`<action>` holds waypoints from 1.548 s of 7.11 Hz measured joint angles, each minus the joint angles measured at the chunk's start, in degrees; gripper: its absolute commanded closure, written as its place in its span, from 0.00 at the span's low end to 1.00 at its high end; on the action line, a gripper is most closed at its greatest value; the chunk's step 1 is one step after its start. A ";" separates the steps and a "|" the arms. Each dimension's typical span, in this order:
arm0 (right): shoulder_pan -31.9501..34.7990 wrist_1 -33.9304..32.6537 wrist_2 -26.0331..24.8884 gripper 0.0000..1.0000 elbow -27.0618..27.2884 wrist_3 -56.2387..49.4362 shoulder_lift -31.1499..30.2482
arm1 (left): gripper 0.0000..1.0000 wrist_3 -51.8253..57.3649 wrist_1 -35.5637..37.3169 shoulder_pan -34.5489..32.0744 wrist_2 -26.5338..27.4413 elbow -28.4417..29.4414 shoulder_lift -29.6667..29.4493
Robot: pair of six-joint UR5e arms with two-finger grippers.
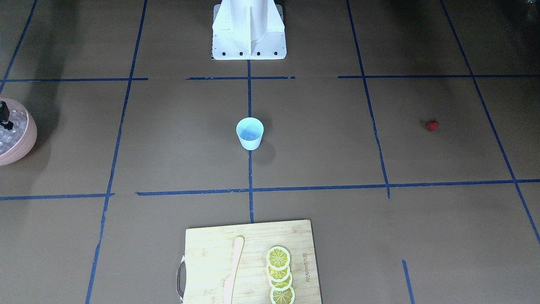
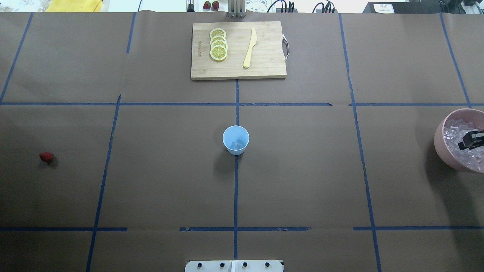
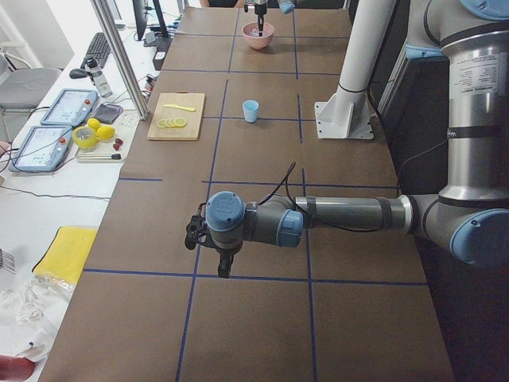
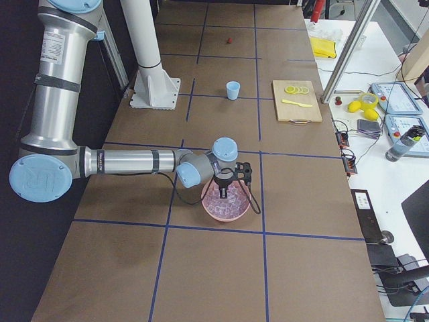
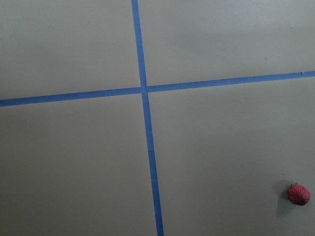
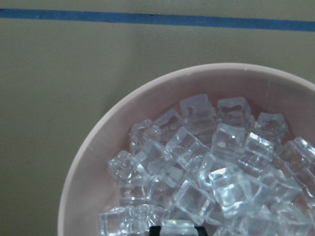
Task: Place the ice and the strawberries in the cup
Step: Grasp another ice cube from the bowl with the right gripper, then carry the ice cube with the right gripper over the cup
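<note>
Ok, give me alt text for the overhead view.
A light-blue cup stands at the middle of a brown table with blue tape lines. At the right edge the right gripper hangs over a pink bowl of ice; a strawberry lies far left, a cutting board with lemon slices beyond the cup.

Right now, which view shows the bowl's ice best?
Right wrist-mounted: the ice fills the frame, cubes distinct inside the pink bowl. Overhead and front-facing crop it at the edge, under the right gripper; side views show it tiny.
</note>
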 measured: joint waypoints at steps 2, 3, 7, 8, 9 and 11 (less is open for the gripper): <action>1.57 0.53 0.30 1.00 3.87 0.22 -1.06 | 0.00 0.00 0.00 0.00 -0.03 0.01 0.00; 2.24 0.43 0.41 1.00 7.51 1.14 -1.94 | 0.00 0.00 0.02 0.00 -0.04 0.01 0.00; -3.08 -0.13 1.53 1.00 15.33 25.32 7.62 | 0.00 0.00 0.09 0.00 -0.05 0.01 0.00; -7.95 -0.25 -0.08 0.99 15.48 34.69 13.17 | 0.00 -0.02 0.09 0.00 -0.05 0.01 0.00; -13.44 -1.42 -3.43 0.99 15.32 42.72 18.68 | 0.00 -0.04 0.08 0.00 -0.05 0.00 0.00; -24.52 -10.47 -12.84 0.99 13.80 53.49 31.99 | 0.00 -0.01 0.09 0.02 -0.05 0.00 0.00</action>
